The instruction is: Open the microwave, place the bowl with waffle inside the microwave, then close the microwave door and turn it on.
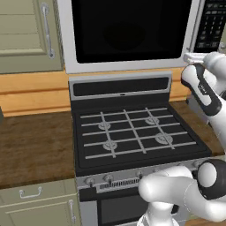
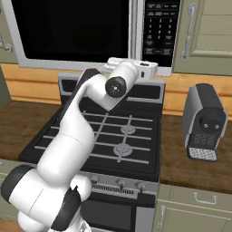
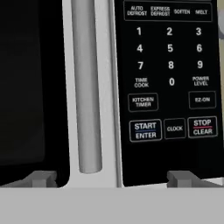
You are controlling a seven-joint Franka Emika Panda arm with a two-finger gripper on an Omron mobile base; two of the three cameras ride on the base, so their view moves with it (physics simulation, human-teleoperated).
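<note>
The microwave (image 1: 132,33) hangs above the stove (image 1: 132,132), door (image 3: 43,87) closed; the gripper (image 3: 111,177) faces it with fingers wide apart and empty, handle (image 3: 86,87) between them, keypad (image 3: 168,74) right of it.

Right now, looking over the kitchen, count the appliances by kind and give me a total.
Microwave: 1
Gas stove: 1
Coffee machine: 1
Total: 3
</note>
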